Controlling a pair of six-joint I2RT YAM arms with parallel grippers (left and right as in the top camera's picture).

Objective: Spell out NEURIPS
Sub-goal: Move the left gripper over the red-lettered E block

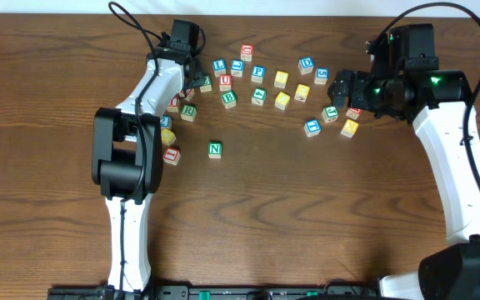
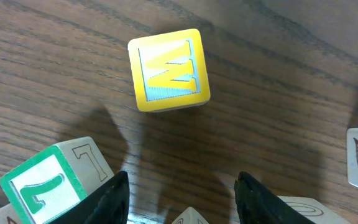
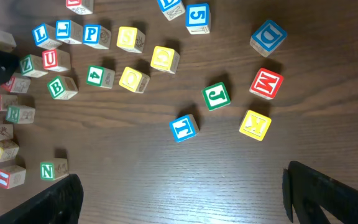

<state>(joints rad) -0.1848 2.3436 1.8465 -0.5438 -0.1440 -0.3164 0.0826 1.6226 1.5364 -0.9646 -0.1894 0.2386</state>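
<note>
Your N block (image 1: pixel 215 150) sits apart toward the table's (image 1: pixel 307 225) front edge (word's start); right gripper (image 3: pixel 185 196) gapes, left gripper (image 2: pixel 182 199) half-spread, hold unclear.

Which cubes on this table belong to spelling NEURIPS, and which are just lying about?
For the word: green N, red U, blue P, green R, red I.

Lying about: green B, green J, red M, yellow K, blue D.
</note>
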